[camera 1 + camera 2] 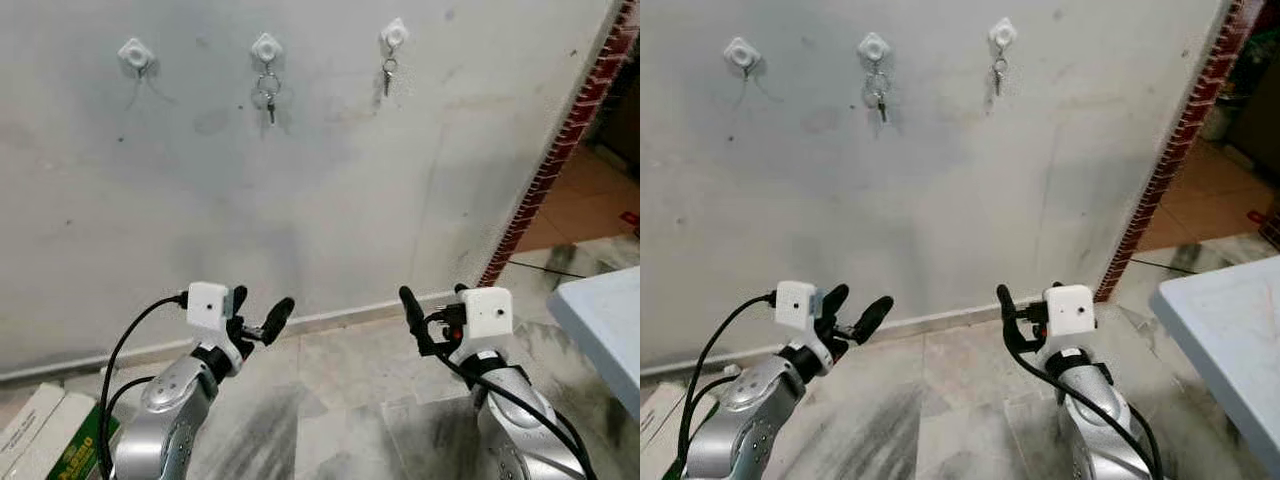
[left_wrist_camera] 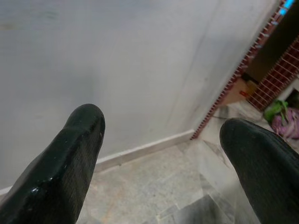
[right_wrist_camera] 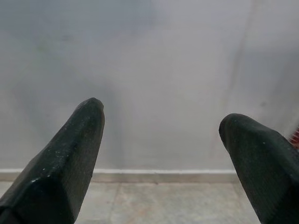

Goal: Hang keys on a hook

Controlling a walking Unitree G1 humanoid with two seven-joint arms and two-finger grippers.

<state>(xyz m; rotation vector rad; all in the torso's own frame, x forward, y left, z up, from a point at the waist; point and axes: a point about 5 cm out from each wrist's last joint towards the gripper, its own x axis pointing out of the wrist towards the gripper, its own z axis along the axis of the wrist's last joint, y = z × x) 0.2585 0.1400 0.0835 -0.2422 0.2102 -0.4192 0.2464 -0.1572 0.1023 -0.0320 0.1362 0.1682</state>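
Both arms sit right under the camera, silver forearms low at six o'clock, and neither is carrying anything. Left gripper [image 1: 258,318] at about seven o'clock has its fingers [image 2: 65,158] spread wide, bare floor and wall showing through the gap. Right gripper [image 1: 432,312] at five o'clock matches it, fingers [image 3: 70,154] well apart, nothing between them, pointed at the grey wall [image 1: 300,180].

Up at twelve o'clock on that wall, three white hooks in a row. Left hook [image 1: 135,54] at eleven o'clock looks empty, with only a faint thread or scratch trailing below it. Middle hook [image 1: 266,47] already carries a set of keys [image 1: 268,97] on a ring, dangling free. Right hook [image 1: 394,35] at one o'clock holds another small key bunch [image 1: 388,77]. So the keys are on the wall, well above both grippers.

Handling judgement: keys like these are light, hard metal, slick on rubber pads, and they swing and rattle loosely on the ring. Best hold is a firm pinch across the flat of a key just below the ring, leaving the loop clear to drop over the hook's prong. Fingers would need closing almost fully; the ring is thin.

Off at four o'clock, the corner of a pale surface [image 1: 605,320], and a brick-edged doorway [image 1: 560,150] beyond.
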